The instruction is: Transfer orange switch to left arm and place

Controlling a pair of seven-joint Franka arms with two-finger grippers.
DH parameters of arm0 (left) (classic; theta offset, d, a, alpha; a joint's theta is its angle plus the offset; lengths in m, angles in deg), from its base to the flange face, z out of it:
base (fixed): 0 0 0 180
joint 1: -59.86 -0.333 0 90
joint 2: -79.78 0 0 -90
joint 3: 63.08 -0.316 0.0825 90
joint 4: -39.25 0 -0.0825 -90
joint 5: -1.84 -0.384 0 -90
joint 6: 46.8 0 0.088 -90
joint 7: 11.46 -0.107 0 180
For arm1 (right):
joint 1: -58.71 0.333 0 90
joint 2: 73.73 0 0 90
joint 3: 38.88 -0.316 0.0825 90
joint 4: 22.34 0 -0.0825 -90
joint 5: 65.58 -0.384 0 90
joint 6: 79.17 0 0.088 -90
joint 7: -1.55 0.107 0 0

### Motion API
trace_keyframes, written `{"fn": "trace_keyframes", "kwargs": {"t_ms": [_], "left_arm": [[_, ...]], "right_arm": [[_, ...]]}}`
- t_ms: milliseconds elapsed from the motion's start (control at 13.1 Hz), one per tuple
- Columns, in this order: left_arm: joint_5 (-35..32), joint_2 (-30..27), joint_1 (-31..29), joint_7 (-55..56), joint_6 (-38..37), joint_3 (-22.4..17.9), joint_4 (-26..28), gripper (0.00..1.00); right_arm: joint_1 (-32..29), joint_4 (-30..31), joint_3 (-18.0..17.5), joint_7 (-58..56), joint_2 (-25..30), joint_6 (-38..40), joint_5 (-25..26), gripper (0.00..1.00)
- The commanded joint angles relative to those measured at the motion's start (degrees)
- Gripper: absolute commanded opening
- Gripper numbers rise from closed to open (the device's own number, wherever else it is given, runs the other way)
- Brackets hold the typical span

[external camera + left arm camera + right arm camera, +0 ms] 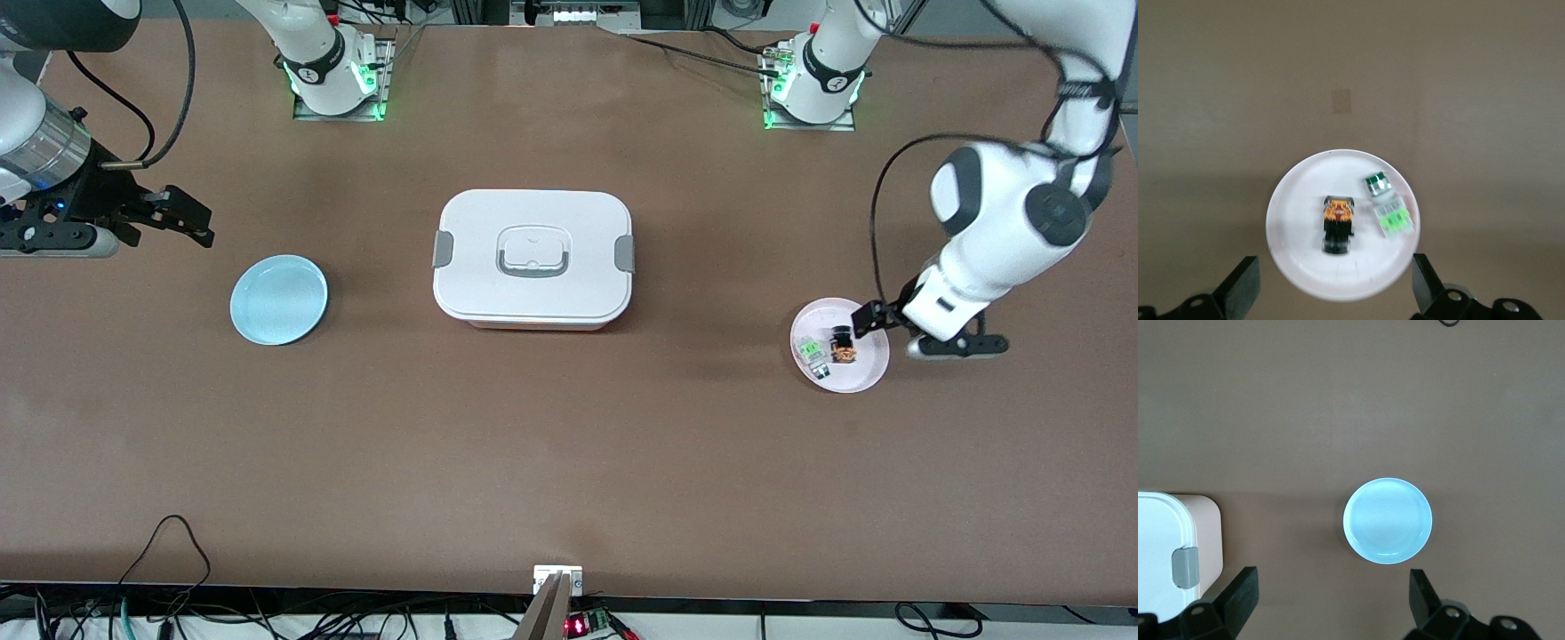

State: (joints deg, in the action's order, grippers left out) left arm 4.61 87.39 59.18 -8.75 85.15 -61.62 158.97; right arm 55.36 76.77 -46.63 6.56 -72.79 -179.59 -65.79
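the box (532, 258) sits mid-table, between the blue plate (278, 299) and the pink plate (864, 374). the left gripper (867, 318) hangs spread wide and empty over the pink plate, where the orange switch (842, 346) lies ungrasped; the right gripper (182, 216), wide and empty, waits near the blue plate. by my judgement, the whole transfer is done.

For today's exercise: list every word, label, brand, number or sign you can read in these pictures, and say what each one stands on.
None can be read.
Round marks on the arm bases: too small to read.
Markings on the orange switch and the green switch in the pink plate: blurred.
The box and the blue plate carry no text.
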Motion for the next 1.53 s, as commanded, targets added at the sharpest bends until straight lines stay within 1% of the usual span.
{"fn": "trace_keyframes", "kwargs": {"t_ms": [0,76,229,306,459,535,764,1070,1299,1452], "left_arm": [[-1.27,-10.05,0.5,-0.6,-12.19,-0.06,-2.79,1.0],[-1.27,-11.38,0.5,-0.6,-17.9,-0.06,-6.65,1.0],[-1.36,-12.97,0.59,-0.69,-27.49,-0.06,-13.77,1.0],[-1.36,-14.02,0.59,-0.6,-30.49,0.03,-16.42,1.0],[-1.45,-14.38,0.68,-2.52,-34.29,0.12,-19.68,1.0],[-1.36,-14.29,0.59,-4.19,-34.91,0.12,-20.04,1.0],[-1.27,-13.76,0.68,-4.47,-35.36,0.12,-21.45,1.0],[-1.27,-13.85,0.77,-4.47,-35.53,0.21,-21.54,1.0],[-1.19,-13.85,0.85,-4.38,-35.53,0.21,-21.54,1.0],[-1.19,-13.94,0.85,-4.38,-36.58,0.21,-21.54,1.0]], "right_arm": [[-0.51,-0.24,-0.25,-0.27,0.82,0.04,0.38,1.0],[-1.04,-0.58,-0.6,-0.35,0.74,0.04,0.29,1.0],[-1.57,-3.3,-1.48,-1.49,-0.49,0.31,0.29,1.0],[-1.75,-4.36,-1.57,-1.58,-0.84,1.09,0.21,1.0],[-1.66,-6.2,-1.39,-1.41,-1.2,3.2,-0.23,1.0],[-1.66,-6.39,-1.22,-1.15,-1.11,3.9,-0.67,1.0],[-1.4,-9.02,-1.31,-1.67,-1.98,5.67,-0.58,1.0],[-1.4,-9.2,-1.31,-1.76,-2.34,5.5,-0.15,1.0],[-1.57,-9.29,-1.31,-1.06,-2.51,5.06,-0.76,1.0],[-1.4,-9.29,-1.31,-0.97,-2.78,5.05,-0.24,1.0]]}}
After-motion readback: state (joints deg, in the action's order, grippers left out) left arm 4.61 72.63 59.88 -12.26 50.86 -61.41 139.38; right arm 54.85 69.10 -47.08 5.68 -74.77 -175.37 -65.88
